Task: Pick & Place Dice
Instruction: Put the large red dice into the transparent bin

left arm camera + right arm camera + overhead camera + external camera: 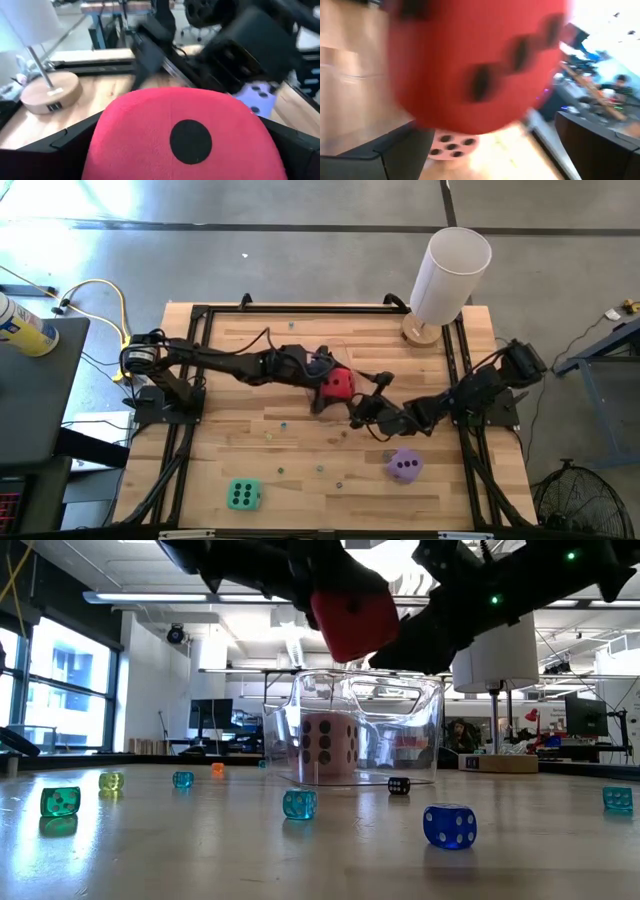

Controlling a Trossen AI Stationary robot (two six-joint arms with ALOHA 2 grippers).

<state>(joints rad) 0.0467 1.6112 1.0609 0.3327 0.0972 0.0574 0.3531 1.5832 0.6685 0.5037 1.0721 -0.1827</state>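
Left gripper spread wide around red die, held aloft near table centre above the clear bin with pink die already inside; right gripper just beside at 4 o'clock, finger spread not discernible. Transport step apparently in hand (placement pending): next move probably calls for centring over the bin mouth, then release. Cube, so no long axis; single-pip face toward left wrist camera. Purple die at 5 o'clock, green die at 7 o'clock.

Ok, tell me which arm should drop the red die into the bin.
Left. The left gripper is spread wide around the red die, which hangs over the bin in the low view. The right gripper is open beside it, holding nothing.
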